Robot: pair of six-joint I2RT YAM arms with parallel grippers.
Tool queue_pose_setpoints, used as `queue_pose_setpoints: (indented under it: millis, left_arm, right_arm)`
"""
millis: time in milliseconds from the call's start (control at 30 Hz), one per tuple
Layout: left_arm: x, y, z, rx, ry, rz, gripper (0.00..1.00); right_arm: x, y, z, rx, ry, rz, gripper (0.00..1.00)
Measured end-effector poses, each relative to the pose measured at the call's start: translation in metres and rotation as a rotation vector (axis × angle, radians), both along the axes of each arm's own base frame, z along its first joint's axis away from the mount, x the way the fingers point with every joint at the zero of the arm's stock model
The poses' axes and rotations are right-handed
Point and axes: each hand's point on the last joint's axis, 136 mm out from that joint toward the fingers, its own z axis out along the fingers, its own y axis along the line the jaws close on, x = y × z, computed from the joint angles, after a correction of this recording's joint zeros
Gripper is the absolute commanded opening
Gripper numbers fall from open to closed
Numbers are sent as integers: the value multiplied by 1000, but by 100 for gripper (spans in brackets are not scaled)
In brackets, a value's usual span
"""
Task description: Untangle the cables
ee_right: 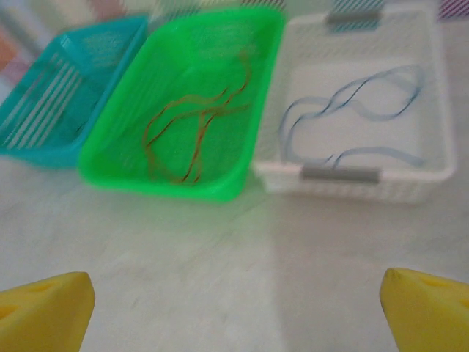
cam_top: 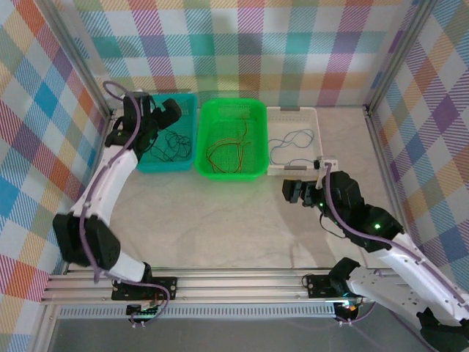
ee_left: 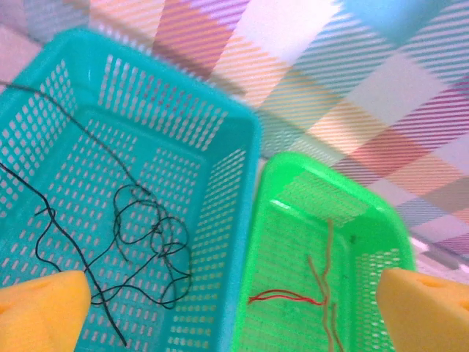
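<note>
Left wrist view: the thin, limp black wire (ee_left: 150,242) was seen loosely looped on the floor of the teal slotted plastic basket (ee_left: 220,183), below and slightly left of the left gripper (ee_left: 234,315), which was spread wide and held nothing; the wire's long tail was stretched towards the far-left corner; this arm was judged the nearer. Red and brownish wires (ee_left: 322,279) were laid in the green basket (ee_left: 293,183); a blue wire (ee_right: 352,103) was curled in the white basket (ee_right: 440,110), beyond the right gripper (cam_top: 297,192), likewise open and empty.
</note>
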Motion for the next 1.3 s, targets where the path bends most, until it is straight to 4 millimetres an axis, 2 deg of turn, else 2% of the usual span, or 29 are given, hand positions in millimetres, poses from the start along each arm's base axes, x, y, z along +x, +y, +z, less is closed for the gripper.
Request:
queue_pose_setpoints:
  millis: [67, 133, 233, 333, 433, 633, 767, 967, 1133, 1300]
  left_arm:
    - [-22, -6, 7, 15, -31, -12, 100]
    - [-39, -8, 0, 38, -28, -22, 100]
    - [-58, -3, -34, 93, 32, -13, 100]
    - [-75, 9, -76, 153, 113, 10, 100]
    - [-91, 19, -109, 205, 171, 25, 100]
    - [-100, 36, -143, 291, 208, 86, 100]
    - [-96, 41, -161, 336, 234, 100, 100]
    - [-96, 54, -183, 379, 248, 126, 100]
    - [-91, 73, -194, 404, 222, 169, 100]
    - [-85, 83, -216, 443, 188, 179, 100]
  right_arm:
    - [17, -21, -14, -26, -59, -98, 100]
    - [30, -44, -31, -55, -103, -182, 100]
    - [51, -74, -55, -119, -129, -284, 100]
    - [80, -95, -67, -175, -143, -356, 100]
    - [101, -107, -91, -214, -129, -380, 100]
    - [128, -124, -153, -281, -45, -374, 100]
    - [128, -131, -189, -291, 7, -354, 100]
    - [140, -140, -191, -229, -56, -355, 100]
    - [147, -134, -203, -190, -55, -297, 100]
    - [150, -130, -199, -174, -78, -277, 100]
